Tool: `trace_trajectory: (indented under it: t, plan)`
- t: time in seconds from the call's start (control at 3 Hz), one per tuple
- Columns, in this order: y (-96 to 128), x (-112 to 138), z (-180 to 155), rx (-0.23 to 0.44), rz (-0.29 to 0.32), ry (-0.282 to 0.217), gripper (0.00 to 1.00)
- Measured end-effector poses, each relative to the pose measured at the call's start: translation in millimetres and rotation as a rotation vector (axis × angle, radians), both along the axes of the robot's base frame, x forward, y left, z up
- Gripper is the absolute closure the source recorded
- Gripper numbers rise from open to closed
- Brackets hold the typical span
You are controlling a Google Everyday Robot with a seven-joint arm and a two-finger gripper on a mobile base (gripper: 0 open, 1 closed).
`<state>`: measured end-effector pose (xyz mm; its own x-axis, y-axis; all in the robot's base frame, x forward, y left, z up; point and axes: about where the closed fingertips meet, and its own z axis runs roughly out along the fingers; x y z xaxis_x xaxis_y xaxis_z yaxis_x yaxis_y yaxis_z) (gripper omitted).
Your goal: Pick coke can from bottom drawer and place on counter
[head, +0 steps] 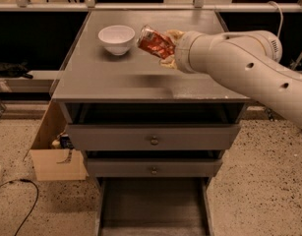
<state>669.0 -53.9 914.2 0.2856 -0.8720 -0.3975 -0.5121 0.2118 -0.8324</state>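
My gripper (166, 47) is shut on the red coke can (154, 42) and holds it tilted, silver rim pointing up-left, above the grey counter (135, 75). The can hangs just right of the white bowl (116, 38) and does not touch the counter; its shadow lies on the surface below. My white arm (239, 63) reaches in from the right. The bottom drawer (151, 205) is pulled open at the lower middle, and its flat grey floor shows nothing in it.
Two shut drawers with round knobs (154, 141) sit below the counter. A cardboard box (54, 154) stands on the speckled floor left of the cabinet, with a black cable (22, 200) near it. Dark shelving runs behind.
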Motion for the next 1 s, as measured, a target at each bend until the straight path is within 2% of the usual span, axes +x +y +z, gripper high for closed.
trace_trajectory:
  t: [0.33,0.67,1.0]
  plan:
    - [0.0,0.0,0.0,0.000,0.000,0.000,1.00]
    - [-10.1,-0.3,-22.8,-0.043,-0.022,0.038,1.00]
    - [-10.1,-0.3,-22.8,-0.043,-0.022,0.038,1.00]
